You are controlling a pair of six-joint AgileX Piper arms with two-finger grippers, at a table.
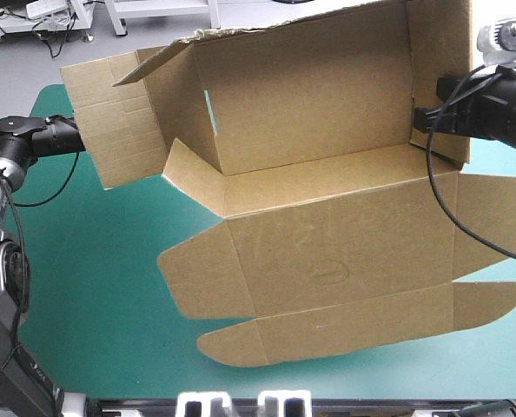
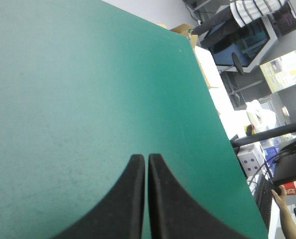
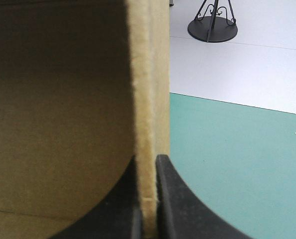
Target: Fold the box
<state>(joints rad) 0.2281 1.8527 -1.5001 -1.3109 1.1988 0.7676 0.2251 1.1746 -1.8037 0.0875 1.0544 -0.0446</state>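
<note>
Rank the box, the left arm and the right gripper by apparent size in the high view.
Largest: the box.
Next: the left arm, though its nearness to the camera inflates it.
Smallest: the right gripper.

Robotics lab, by the fittings: teal-green worktop [image 1: 93, 287] on a pale grey floor [image 1: 15, 69]; white bench legs [image 1: 119, 17] and loose cables [image 1: 54, 30] upper left of the high view; printed cartons [image 2: 248, 162] lower right of the left wrist view.
</note>
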